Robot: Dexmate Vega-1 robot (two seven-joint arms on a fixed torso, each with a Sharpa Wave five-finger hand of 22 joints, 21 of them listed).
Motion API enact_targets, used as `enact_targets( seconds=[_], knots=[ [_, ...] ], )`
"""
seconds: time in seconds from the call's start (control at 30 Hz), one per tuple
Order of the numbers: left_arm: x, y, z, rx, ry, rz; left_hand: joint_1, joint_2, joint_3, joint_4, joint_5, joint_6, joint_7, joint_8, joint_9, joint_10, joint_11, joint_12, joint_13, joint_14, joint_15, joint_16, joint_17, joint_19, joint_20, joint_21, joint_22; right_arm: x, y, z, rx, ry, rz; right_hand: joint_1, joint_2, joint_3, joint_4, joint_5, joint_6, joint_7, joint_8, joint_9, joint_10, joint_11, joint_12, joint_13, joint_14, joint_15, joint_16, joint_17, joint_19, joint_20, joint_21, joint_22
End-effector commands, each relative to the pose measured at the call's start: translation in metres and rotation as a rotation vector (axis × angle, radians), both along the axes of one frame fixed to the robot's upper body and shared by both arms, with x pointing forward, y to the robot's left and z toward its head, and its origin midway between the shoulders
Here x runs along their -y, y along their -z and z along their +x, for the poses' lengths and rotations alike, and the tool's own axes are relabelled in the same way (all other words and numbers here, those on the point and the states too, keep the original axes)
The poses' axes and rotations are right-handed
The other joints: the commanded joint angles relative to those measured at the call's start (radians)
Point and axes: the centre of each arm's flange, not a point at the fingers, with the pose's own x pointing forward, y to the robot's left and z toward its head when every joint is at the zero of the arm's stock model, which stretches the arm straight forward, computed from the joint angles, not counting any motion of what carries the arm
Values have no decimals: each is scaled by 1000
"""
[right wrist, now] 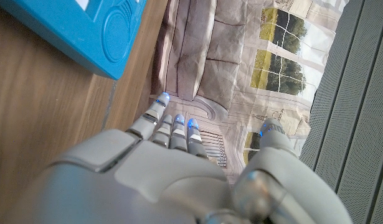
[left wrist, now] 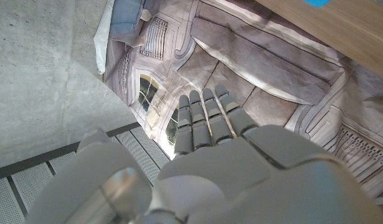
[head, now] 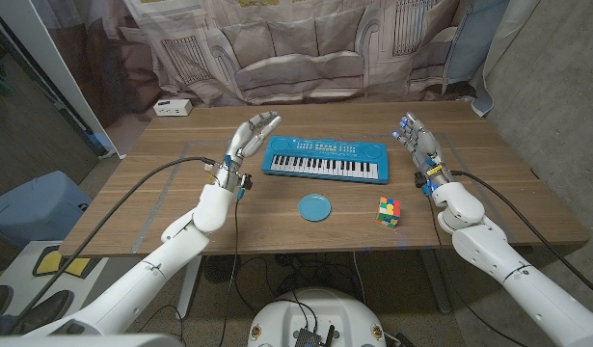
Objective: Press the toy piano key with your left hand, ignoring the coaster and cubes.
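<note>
The left hand (head: 252, 135) is held raised with fingers together and nothing gripped, just beside the end of the toy piano (head: 326, 159) set toward the bench's far edge, apparently poised for a key press, while the right hand (head: 420, 145) is kept open alongside.
</note>
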Motion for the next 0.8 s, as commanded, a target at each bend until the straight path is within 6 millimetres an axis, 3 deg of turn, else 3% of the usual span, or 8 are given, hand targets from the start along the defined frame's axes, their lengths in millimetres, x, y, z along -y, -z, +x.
enact_targets(
  seconds=[0.03, 0.43, 0.8],
  knots=[
    [8, 8, -15, 54, -100, 40, 17, 1, 1, -7, 8, 11, -5, -2, 3, 10, -6, 0, 5, 13, 0, -1, 4, 13, -1, -4, 4, -3, 6, -9, 1, 13, 3, 2, 8, -2, -1, -2, 9, 4, 0, 5, 0, 7, -3, 5, -9, 6, -5, 2, -4, 6, -4, 6],
    [15, 15, -31, 76, -221, 90, 22, 6, 3, -10, 8, 19, -9, -5, 3, 14, -17, -4, 5, 17, -5, -5, 4, 12, 1, -10, 4, -2, 7, -13, -7, 0, -10, 2, 9, -4, -1, -2, 12, 4, 1, 4, -4, 5, -4, 5, -14, 6, -7, 0, -8, 5, -10, 6],
    [24, 14, -34, 94, -316, 140, 24, 8, 3, -12, 8, 37, -17, -6, 3, 3, -10, -15, 6, 3, -6, -16, 5, -14, 6, -25, 4, 4, 15, -17, -10, 9, 16, 1, 10, -8, -2, -2, 17, 7, 1, 4, -28, 11, -12, 6, -39, 11, -15, -2, -24, 6, -21, 6]
  ],
)
